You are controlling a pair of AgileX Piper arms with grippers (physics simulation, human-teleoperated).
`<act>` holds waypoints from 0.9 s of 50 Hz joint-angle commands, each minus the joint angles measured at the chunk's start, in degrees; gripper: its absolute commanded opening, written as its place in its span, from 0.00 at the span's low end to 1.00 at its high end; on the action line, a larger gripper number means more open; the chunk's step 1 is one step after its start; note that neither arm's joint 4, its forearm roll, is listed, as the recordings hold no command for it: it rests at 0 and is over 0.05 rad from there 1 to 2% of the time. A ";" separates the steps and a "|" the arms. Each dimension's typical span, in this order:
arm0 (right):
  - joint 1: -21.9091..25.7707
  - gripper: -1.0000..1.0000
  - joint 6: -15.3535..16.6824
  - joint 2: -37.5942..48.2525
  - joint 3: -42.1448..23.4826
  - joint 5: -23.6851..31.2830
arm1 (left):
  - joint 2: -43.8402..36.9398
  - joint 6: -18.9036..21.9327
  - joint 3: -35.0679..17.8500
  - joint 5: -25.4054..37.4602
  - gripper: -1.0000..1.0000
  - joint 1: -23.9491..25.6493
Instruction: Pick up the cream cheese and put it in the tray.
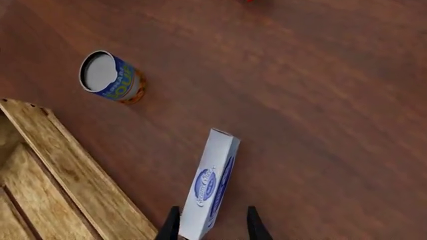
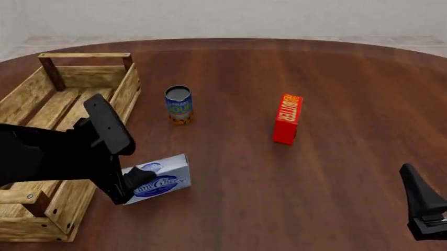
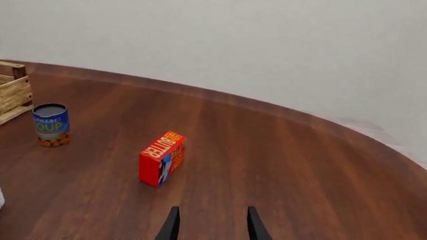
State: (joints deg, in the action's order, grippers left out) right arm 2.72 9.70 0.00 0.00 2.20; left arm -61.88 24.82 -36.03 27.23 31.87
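While the left claw point(image 1: 212, 224) reaches down near the front of the dark reddish-brown wooden surface point(image 2: 335, 172), its two black fingers stand either side of the near end of the flat white cream cheese box with the dark blue oval logo point(image 2: 159, 179). In the left wrist view the fingertips point(image 1: 171, 226) bracket the box point(image 1: 212, 186), one seemingly against its side and the other with a sliver of wood showing between; whether the pads actually press on the carton is hard to judge from that angle, so I cannot tell if it is gripped. From the front the box appears to sit on the surface, tilted a little, its left end hidden behind the black arm.

Just to the left of the box lies the large light-wood slatted tray with raised sides and darker corner posts point(image 2: 43, 99), its long side running away from the camera; the box is outside it, close beside its right wall.

Farther back stands a small upright blue-labelled soup can with a grey lid point(image 2: 178, 105), near the tray's far right corner. Well to its right stands a red butter box with yellow lettering point(image 2: 287, 118), upright on a narrow face.

The right claw point(image 3: 212, 222) hovers low at the front right, its fingers spread with nothing between them, well apart from every object.
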 commanded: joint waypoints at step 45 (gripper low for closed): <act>1.80 1.00 0.18 0.00 0.00 1.65 | -15.67 10.82 0.09 -7.30 1.00 -8.36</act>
State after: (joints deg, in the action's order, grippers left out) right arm 4.25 9.82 0.00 0.00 3.68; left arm -75.61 35.23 -37.26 21.68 24.21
